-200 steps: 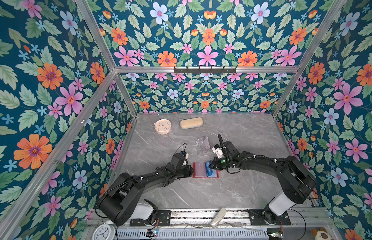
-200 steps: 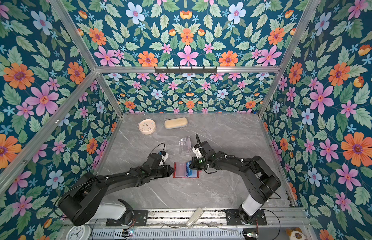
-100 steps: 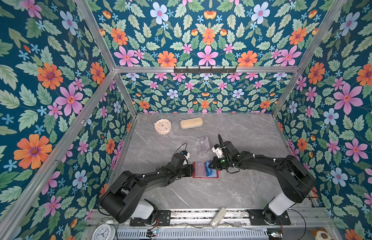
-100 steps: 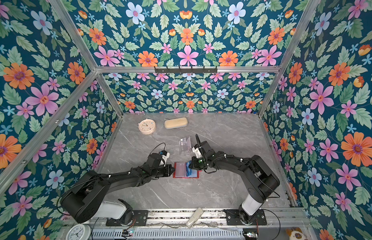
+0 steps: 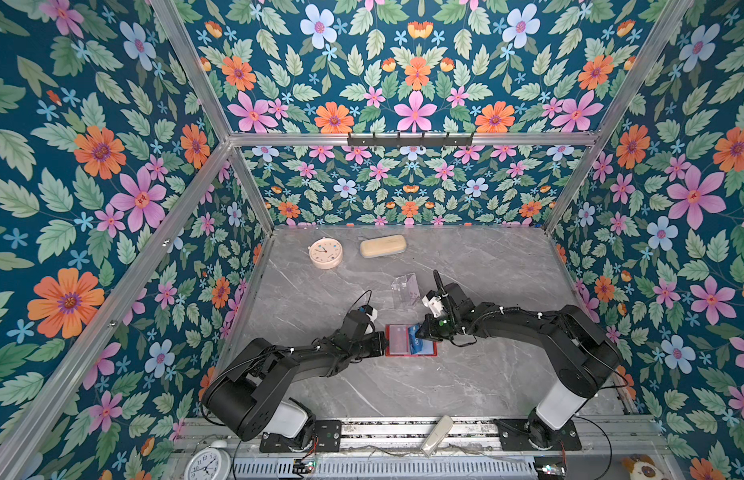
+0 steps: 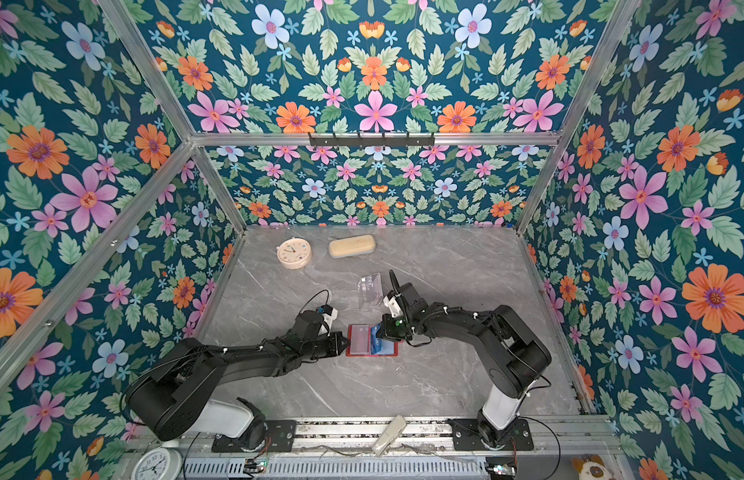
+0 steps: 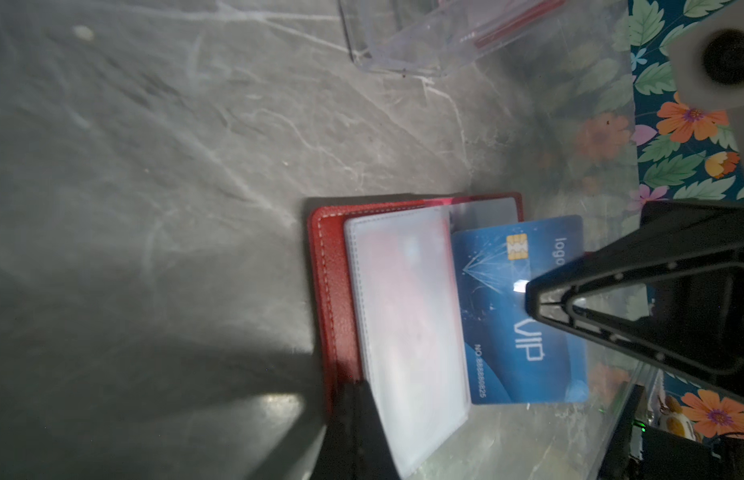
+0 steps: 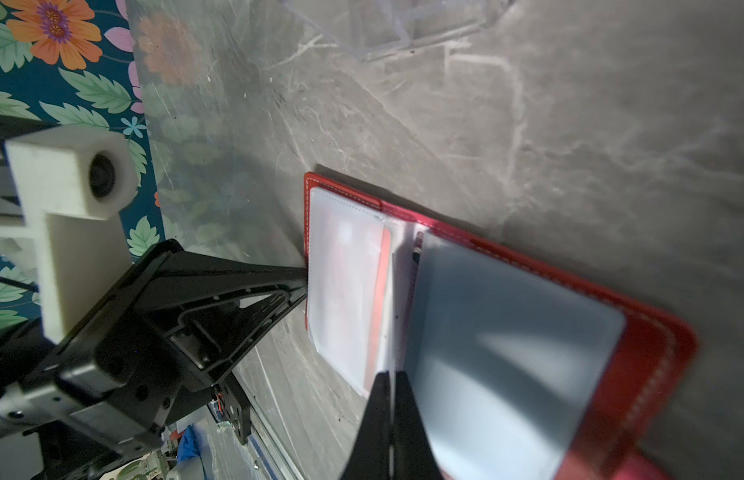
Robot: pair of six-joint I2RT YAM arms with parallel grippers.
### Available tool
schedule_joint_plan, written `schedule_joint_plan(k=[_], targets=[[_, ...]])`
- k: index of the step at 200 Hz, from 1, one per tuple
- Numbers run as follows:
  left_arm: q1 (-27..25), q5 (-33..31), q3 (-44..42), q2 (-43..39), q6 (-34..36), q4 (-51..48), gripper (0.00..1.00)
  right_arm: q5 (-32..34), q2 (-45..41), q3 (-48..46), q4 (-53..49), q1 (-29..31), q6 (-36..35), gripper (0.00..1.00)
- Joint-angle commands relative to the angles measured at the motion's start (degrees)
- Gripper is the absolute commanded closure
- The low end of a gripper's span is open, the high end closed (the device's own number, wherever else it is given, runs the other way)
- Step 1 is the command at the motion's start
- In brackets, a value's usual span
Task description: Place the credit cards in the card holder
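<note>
The red card holder [image 5: 429, 351] [image 6: 390, 352] lies open on the marble table, its frosted sleeves facing up. My left gripper [image 5: 383, 343] [image 7: 351, 384] is shut on the holder's left edge [image 7: 331, 291], beside a sleeve [image 7: 403, 316]. My right gripper [image 5: 421, 332] [image 8: 389, 374] is shut on the blue credit card [image 7: 516, 332] marked VIP. The card's leading edge is tucked under that sleeve. In the right wrist view the card runs edge-on between the fingers. A red card [image 8: 383, 299] shows inside the sleeve [image 8: 345, 282].
A clear plastic box [image 5: 405, 289] [image 7: 403, 37] stands just behind the holder. A round peach clock [image 5: 325, 252] and a beige case [image 5: 383, 246] lie near the back wall. A white remote [image 5: 437, 434] and a white alarm clock [image 5: 206, 463] sit by the front rail.
My left gripper's jaws have closed at the holder's left edge. The right gripper and the blue card have stayed in place.
</note>
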Motion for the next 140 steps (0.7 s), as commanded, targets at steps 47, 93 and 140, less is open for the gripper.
schedule_joint_plan(k=[47,93,140], targets=[[-1.43,-2.75,-1.25,-0.32,-2.66,-3.54,1.0,-1.36,0.69,0.82,0.21,0.09,1.0,1.0],[-2.4,-3.31,-1.55,-1.06,-2.99,-4.21,1.0,-1.4,1.87,1.52,-0.08,-0.13,1.88,1.0],[-2.77,-3.36,-1.67,-0.96,-3.01,-4.38,1.0,-1.92,1.96,0.58,1.6,-1.09,3.45,1.0]])
